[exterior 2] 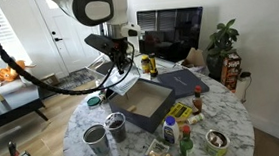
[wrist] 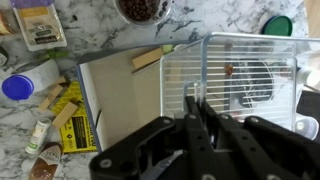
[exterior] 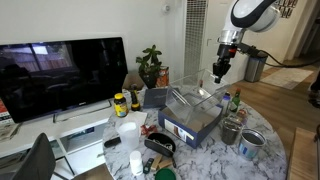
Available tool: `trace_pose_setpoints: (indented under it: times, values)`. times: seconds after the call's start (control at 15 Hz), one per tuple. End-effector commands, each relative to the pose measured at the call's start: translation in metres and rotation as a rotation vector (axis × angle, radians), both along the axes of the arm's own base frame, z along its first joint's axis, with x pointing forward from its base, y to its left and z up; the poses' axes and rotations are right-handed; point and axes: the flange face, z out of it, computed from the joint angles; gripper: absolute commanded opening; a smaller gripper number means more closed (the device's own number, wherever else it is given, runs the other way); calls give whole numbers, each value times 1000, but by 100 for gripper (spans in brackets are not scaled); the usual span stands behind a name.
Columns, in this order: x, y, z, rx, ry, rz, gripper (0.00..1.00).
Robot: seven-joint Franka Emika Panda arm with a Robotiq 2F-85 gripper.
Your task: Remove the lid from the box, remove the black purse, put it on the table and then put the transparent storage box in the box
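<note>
Plastic of the thin, clear kind makes up the transparent storage box (wrist: 250, 55), so I judge it light and rigid enough to carry by one wall, yet slick and apt to swing or slip if pinched only at the rim. In the wrist view the gripper (wrist: 195, 108) has its jaws drawn narrow over the container's near wall. The container appears to hang from that pinch, tilted, just above the navy box (exterior 2: 141, 103), whose pale interior lies open and holds a small wooden piece. A hold lower on the wall, near a corner where the plastic is stiffer, would likely be steadier. The lid (exterior 2: 185, 81) lies flat on the table just beside the navy box. The round marble table (exterior: 272, 150) is crowded, with metal tins (exterior: 250, 143), sauce bottles (exterior 2: 185, 140) and a yellow packet (wrist: 75, 125) close around the landing place. Behind stand a television (exterior: 60, 75) and a potted plant (exterior: 150, 65), in a living room with wooden flooring
</note>
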Motion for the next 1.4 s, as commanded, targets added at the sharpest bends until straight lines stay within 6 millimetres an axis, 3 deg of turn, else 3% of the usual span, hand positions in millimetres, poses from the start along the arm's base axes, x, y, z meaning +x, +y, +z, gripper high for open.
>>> trace_pose_setpoints:
  times: [0.0,0.27,0.67,1.33]
  values:
    - [26,-27,-5,-17,-20,7,2]
    - [54,-53,-20,-26,-38,19,2]
    - [79,-60,-62,-80,-15,93,2]
    - [89,-67,-127,-169,5,115,2]
